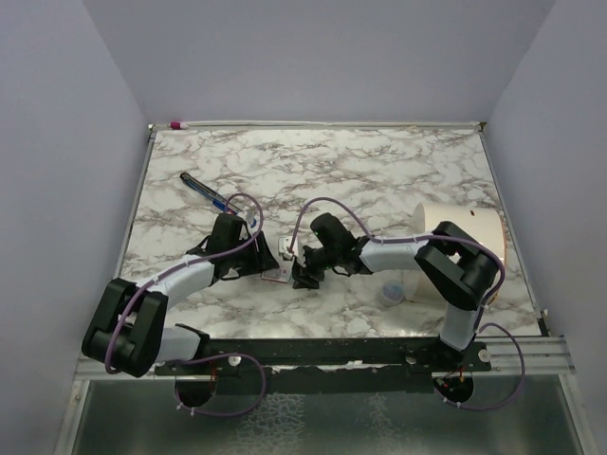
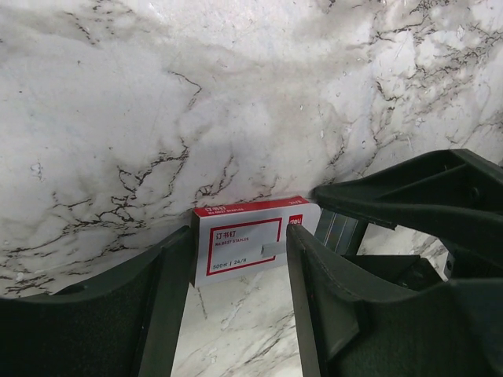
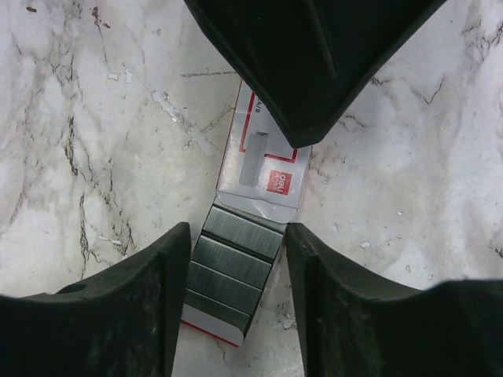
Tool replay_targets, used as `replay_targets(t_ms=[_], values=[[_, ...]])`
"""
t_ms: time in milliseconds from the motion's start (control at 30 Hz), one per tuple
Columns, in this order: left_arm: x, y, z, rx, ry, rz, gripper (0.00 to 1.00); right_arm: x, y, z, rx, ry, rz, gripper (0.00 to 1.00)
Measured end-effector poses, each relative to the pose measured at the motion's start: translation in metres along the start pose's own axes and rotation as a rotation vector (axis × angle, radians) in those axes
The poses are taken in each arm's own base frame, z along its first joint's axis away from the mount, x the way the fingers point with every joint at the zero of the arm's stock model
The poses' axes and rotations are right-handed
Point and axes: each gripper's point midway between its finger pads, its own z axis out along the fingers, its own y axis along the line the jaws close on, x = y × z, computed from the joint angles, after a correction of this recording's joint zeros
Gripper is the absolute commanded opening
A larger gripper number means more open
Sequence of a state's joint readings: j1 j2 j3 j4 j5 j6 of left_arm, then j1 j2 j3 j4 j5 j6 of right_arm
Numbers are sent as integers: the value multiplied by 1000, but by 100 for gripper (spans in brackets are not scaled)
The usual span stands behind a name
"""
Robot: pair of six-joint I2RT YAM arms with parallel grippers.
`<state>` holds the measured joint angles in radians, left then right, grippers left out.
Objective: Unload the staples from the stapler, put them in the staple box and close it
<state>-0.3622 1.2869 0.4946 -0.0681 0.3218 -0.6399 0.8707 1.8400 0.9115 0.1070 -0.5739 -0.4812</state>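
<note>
Two grippers meet at a small white box (image 1: 275, 275) with red marks, which lies flat on the marble table (image 1: 379, 171).

Far to the left of the box and further back, a long blue-black pen (image 1: 204, 192) lies on the table at a slant.

Just left of the box is the left gripper (image 2: 240, 234). Its two black fingers (image 2: 161, 302) stand apart, one at each side of the box. I cannot tell if they squeeze the box or only sit beside it.

A little drawer (image 3: 211, 328) sticks out of the right end of the box. The staples (image 3: 236, 255) lie in this drawer. They are shiny grey strips, packed side by side in rows.

Just right of the box is the right gripper (image 3: 237, 228). Its fingers (image 3: 326, 306) are apart too, one close along each side of the drawer of staples. I cannot tell if they pinch the drawer or just touch it.

Well to the right of the box and a bit nearer, a small clear cup (image 1: 391, 292) sits on the table. Further right still stands a big round cream tub (image 1: 469, 232), partly behind the bent right arm.
</note>
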Motion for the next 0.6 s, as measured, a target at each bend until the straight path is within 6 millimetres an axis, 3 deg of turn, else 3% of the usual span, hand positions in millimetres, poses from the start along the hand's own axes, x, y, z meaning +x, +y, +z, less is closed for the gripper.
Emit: replay_targets(t_ms=[333, 600], values=[[1, -3, 1, 16, 14, 13, 51, -3, -4, 4, -6, -3, -21, 43], [1, -2, 2, 17, 17, 26, 51, -4, -4, 6, -27, -16, -63, 49]])
